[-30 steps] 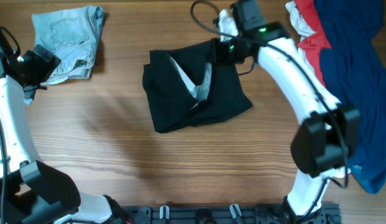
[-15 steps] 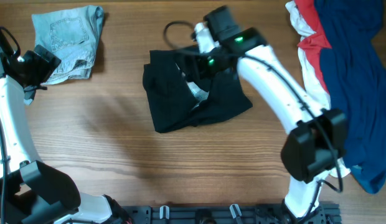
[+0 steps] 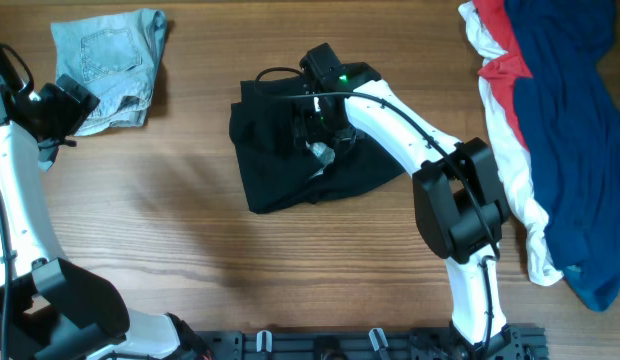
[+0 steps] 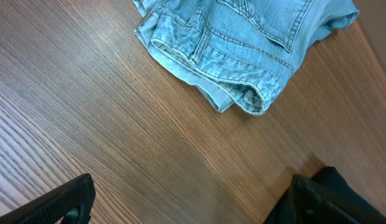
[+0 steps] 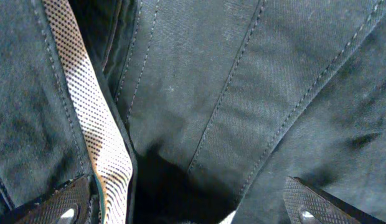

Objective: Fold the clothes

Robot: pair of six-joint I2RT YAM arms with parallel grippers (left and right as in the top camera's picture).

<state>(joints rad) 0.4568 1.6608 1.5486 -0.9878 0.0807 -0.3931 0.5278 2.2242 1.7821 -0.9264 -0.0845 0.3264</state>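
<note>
black garment (image 3: 290, 175) at frame centre, roughly folded, rumpled, grey mesh lining (image 5: 96, 143) exposed on top; light-blue denim shorts (image 3: 108, 62) upper left, folded flat; unfolded heap of blue, red and white clothes (image 3: 565, 130) along the right edge

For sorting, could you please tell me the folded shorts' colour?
Light blue denim shorts; left wrist view.

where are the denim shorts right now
In the overhead view the denim shorts lie at the table's far left corner, just beyond the left tool and well left of the black garment.
</note>
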